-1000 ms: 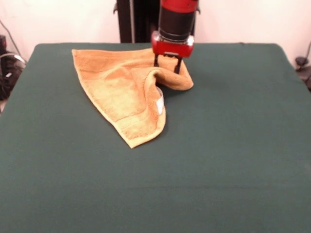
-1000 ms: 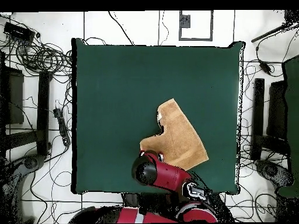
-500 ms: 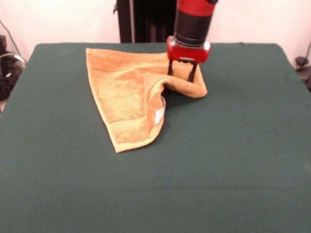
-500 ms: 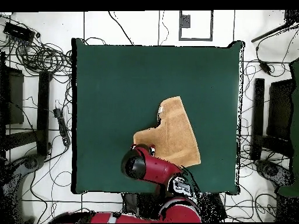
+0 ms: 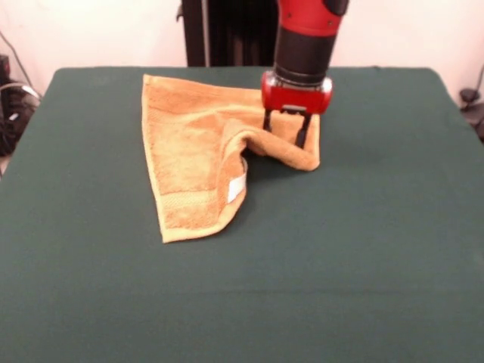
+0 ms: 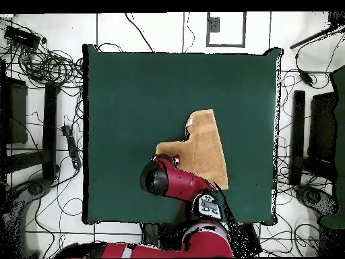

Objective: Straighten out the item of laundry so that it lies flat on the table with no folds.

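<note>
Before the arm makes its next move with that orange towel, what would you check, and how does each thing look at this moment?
1. End effector on the towel: ok, its fingers are both behind a raised fold at the towel's edge.
2. Grip firmly closed on the cloth: not ok, the fingers are open.
3. Towel flat: not ok, one part is doubled over, with the white tag showing on the flap.
4. Towel fully on the table: ok.
5. Free table to spread into: ok, open green surface beside the fold.
6. Anything in the way: ok, nothing else on the table in the overhead view.

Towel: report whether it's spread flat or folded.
Folded. The towel has one side raised in a hump under the end effector, and a flap doubles over, showing its white tag.
</note>
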`<state>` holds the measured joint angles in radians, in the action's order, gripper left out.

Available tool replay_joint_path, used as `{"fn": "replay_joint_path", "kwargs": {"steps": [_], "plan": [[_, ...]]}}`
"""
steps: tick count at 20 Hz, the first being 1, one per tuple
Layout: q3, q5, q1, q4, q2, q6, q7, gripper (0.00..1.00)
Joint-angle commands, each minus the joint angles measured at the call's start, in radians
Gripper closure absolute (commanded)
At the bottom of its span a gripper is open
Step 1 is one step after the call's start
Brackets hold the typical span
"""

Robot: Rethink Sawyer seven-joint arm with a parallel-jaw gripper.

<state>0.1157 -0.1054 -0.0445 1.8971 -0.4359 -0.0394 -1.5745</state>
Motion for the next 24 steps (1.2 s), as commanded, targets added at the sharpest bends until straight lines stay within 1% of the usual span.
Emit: {"fn": "replay_joint_path", "kwargs": {"steps": [1, 3, 7, 10, 12, 15, 17, 21, 23, 24], "plan": [[-0.077, 0.013, -0.021, -0.207, 0.070, 0.032, -0.089, 0.00], [-0.080, 0.013, -0.016, -0.207, 0.072, 0.026, -0.105, 0.00], [-0.091, 0.028, -0.031, -0.141, 0.050, 0.023, -0.137, 0.00], [-0.125, 0.065, -0.078, -0.020, 0.020, -0.008, -0.167, 0.00], [-0.145, 0.096, -0.103, 0.083, 0.005, -0.067, -0.209, 0.00], [-0.145, 0.110, -0.116, 0.218, -0.011, -0.121, -0.279, 0.00], [-0.128, 0.109, -0.111, 0.279, -0.019, -0.152, -0.310, 0.00], [-0.056, 0.096, -0.073, 0.336, -0.015, -0.220, -0.318, 0.00], [-0.028, 0.089, -0.067, 0.339, 0.011, -0.249, -0.304, 0.00], [-0.032, 0.098, -0.081, 0.332, 0.036, -0.268, -0.292, 0.00]]}}
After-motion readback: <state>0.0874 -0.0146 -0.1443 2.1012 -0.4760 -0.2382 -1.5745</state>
